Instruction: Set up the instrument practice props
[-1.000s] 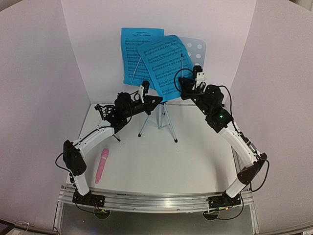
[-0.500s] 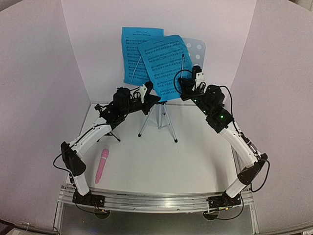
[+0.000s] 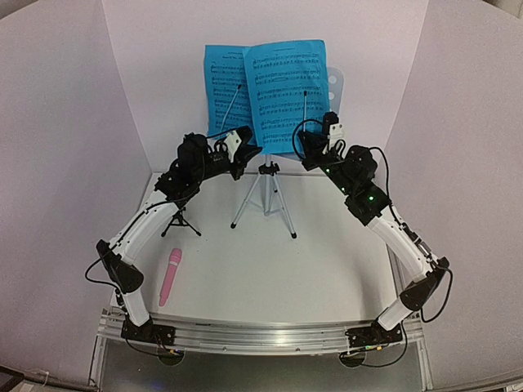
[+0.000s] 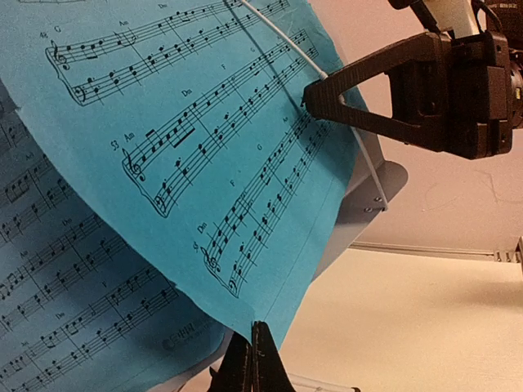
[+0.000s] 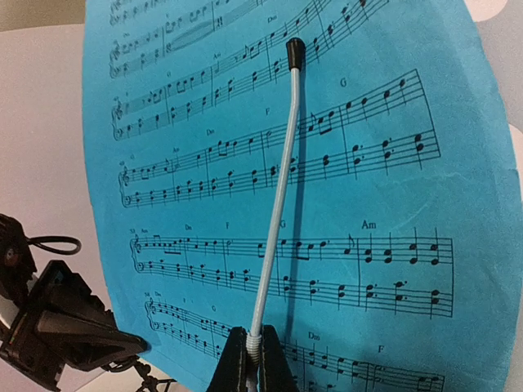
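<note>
Pale-blue music stand [image 3: 334, 85] on its silver tripod [image 3: 265, 198] stands at 12 o'clock on the surface [image 3: 327, 265]. Two blue sheet-music pages sit on its desk: rear page [image 3: 222, 86] toward 11, front page [image 3: 286, 86] overlapping it, approx. upright. L gripper [image 4: 252, 353]: fingers pressed together, nipping the front page's bottom corner. R gripper [image 5: 250, 359]: fingers clamped on the sprung base of the wire page-holder [image 5: 278, 196], which runs up across the front page w/ its black tip near the top. Both grippers sit just below the pages, tips facing each other, apart. The pink mic [image 3: 170, 276] lies flat at 8 o'clock, beside the L arm. The black mic stand [image 3: 181, 220] is upright at 10 o'clock, under the L arm; its top is too small to make out.
</note>
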Action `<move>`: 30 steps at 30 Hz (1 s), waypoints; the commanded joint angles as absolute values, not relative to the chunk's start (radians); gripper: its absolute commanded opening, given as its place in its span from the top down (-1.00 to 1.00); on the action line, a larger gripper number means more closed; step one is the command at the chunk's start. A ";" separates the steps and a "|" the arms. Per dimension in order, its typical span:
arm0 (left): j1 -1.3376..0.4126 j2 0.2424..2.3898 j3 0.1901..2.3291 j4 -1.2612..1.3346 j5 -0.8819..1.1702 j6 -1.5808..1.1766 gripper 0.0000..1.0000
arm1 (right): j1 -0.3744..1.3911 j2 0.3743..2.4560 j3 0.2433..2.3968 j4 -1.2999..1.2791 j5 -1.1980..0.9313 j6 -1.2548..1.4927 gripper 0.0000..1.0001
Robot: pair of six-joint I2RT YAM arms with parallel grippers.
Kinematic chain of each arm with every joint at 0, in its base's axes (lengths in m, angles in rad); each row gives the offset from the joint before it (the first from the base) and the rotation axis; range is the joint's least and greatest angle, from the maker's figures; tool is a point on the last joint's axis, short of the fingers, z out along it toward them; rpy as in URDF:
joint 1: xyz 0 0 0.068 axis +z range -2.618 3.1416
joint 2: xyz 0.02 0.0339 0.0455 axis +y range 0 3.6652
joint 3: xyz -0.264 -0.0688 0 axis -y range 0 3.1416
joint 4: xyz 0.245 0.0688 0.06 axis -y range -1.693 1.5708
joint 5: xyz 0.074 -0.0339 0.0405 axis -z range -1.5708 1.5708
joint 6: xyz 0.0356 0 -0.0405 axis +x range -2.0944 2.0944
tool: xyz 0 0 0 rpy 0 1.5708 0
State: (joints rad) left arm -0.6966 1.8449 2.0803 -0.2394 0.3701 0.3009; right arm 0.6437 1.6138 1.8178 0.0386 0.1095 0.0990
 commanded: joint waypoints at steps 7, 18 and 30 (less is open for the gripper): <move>-0.632 1.954 2.360 -0.470 0.481 0.470 1.00 | 0.650 1.579 1.816 0.070 0.082 0.144 1.00; -0.594 2.001 2.435 -0.547 0.586 0.569 1.00 | 0.651 1.582 1.819 0.071 0.073 0.129 1.00; -0.592 2.068 2.523 -0.480 0.603 0.584 1.00 | 0.651 1.580 1.822 0.071 0.054 0.119 1.00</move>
